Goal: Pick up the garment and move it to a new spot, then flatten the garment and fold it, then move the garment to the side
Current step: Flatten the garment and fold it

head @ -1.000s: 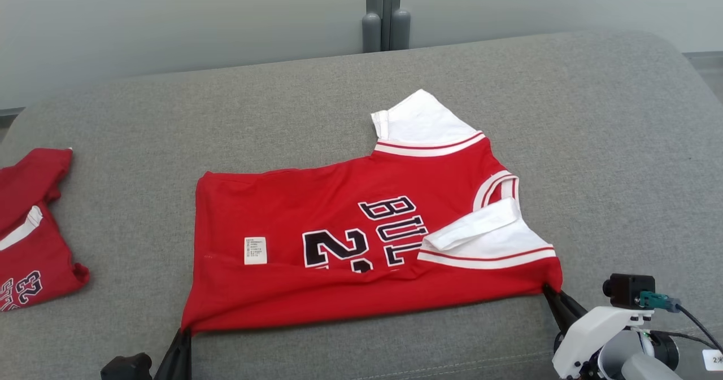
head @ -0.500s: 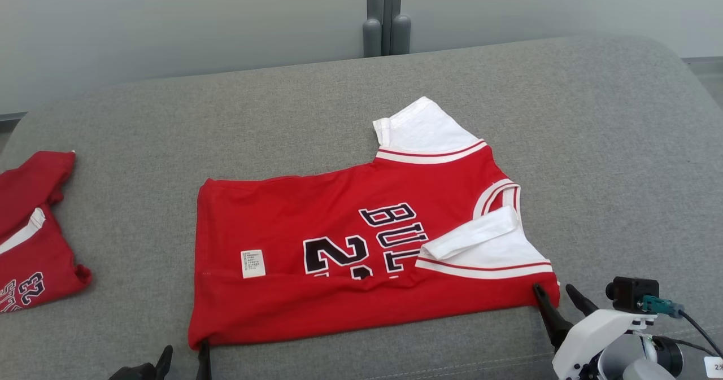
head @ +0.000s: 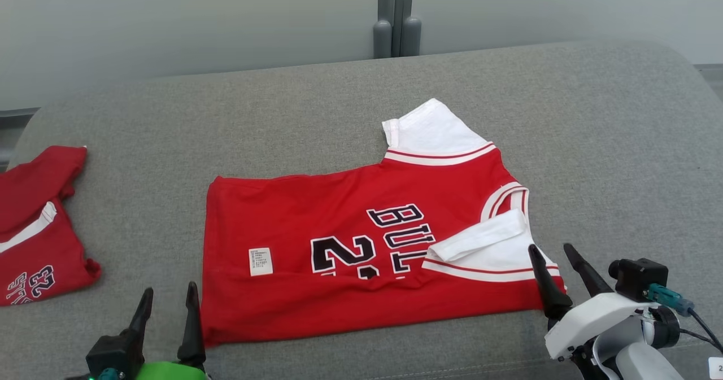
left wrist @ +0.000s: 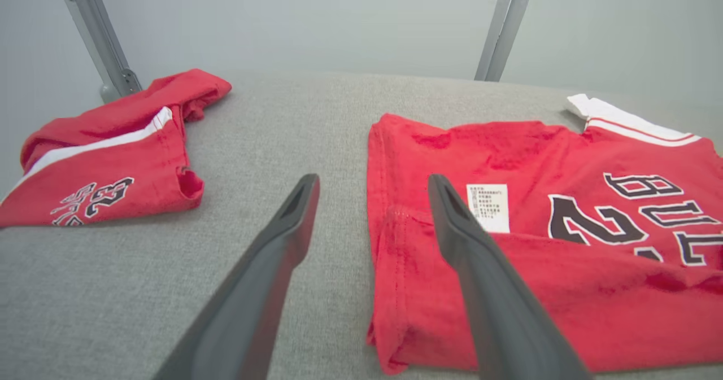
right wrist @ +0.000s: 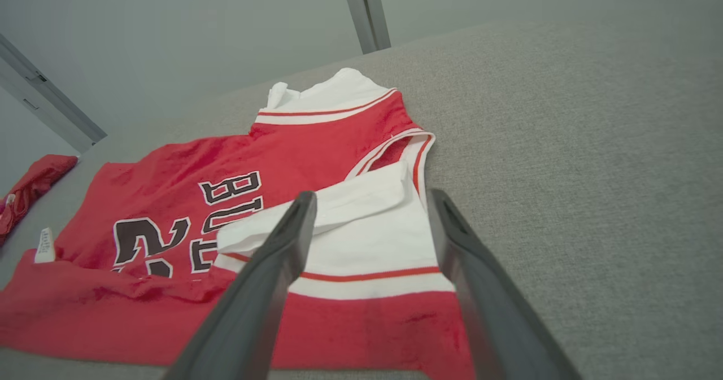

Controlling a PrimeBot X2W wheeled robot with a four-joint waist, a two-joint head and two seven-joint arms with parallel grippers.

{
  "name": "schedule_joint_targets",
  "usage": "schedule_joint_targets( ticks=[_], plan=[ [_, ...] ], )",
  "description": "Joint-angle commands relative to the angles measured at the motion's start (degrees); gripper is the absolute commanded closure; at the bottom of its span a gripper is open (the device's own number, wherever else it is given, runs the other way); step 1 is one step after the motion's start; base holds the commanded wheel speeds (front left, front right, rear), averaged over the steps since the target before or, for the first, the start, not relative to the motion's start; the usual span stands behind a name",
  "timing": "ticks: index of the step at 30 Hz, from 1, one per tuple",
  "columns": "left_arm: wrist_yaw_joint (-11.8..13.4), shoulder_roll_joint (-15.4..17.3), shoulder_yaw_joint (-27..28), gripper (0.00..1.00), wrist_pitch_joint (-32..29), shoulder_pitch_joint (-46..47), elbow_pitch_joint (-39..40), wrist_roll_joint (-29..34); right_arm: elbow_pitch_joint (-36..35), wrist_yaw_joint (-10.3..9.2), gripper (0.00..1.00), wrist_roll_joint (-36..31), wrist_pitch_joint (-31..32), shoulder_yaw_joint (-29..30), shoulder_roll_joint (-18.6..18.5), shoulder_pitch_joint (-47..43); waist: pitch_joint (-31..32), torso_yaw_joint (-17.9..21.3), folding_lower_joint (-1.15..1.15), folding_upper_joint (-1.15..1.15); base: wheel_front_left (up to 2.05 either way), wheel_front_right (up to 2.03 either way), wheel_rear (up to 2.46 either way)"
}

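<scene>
Dark-grey fingers of my left end effector (head: pixel 169 295) are standing wide apart and gripping nothing, just off the near left corner of the red jersey (head: pixel 282 216). My right end effector (head: pixel 549 250) is gaping just as wide, also empty, and is hovering at the jersey's near right corner, over the edge of the near white sleeve (head: pixel 486 250).

The jersey is lying in the middle of the grey cushion (head: pixel 621 143), closer to its near edge, with the hem toward the left edge and the collar toward the right. A strip along its near side (head: pixel 339 306) is lying folded over the lettering.

I am judging it light, soft and limp. It is likely to sag between two holds and to drag on the cushion rather than slide. I am favouring pinches at the corners, through both layers of the doubled near edge.

Counting: two end effectors, one jersey to work on, two white sleeves on it, one white label (head: pixel 260 261), and one other red garment (head: pixel 39 239) at the cushion's left edge.
</scene>
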State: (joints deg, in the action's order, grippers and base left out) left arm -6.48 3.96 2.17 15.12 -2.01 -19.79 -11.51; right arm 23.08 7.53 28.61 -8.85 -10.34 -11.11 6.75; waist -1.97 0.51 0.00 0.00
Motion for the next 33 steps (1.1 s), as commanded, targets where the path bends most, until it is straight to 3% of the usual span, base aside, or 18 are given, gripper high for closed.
schedule_joint_targets(
  ticks=[1, 10, 17, 24, 33],
  plan=[
    [0.69, -0.35, 0.50, 0.00, 0.02, -0.78, 2.43, 1.08, -0.92, -0.08, 0.00, -1.07, -1.28, 0.44, 0.33, -0.69, 0.31, -0.23, 0.00, 0.00, 0.00, 0.00, 0.00],
    [4.49, -0.85, 2.17, 0.00, 0.01, -2.34, 13.02, 4.71, -3.87, -0.08, 0.00, -6.18, -5.17, 3.60, 3.08, -1.36, 0.80, -0.53, 0.00, 0.00, 0.00, 0.00, 0.00],
    [5.64, -1.01, 1.94, 0.00, 0.02, -2.03, 15.26, 5.08, -5.39, -0.08, 0.00, -8.16, -5.92, 6.25, 4.89, -2.11, 0.56, -0.58, 0.00, 0.00, 0.00, 0.00, 0.00],
    [2.33, 0.10, -0.34, 0.00, 0.02, 5.32, 11.67, 6.22, -5.65, -0.08, 0.00, -9.51, -5.91, 5.42, 5.79, -0.19, -1.25, 0.53, 0.00, 0.00, 0.00, 0.00, 0.00],
    [-0.03, 2.94, -1.81, 0.00, -0.11, 19.24, -3.34, 3.91, -5.35, -0.08, 0.00, -10.03, -5.47, 4.40, 6.03, 2.86, -4.70, 4.49, 0.00, 0.00, 0.00, 0.00, 0.00]
  ],
)
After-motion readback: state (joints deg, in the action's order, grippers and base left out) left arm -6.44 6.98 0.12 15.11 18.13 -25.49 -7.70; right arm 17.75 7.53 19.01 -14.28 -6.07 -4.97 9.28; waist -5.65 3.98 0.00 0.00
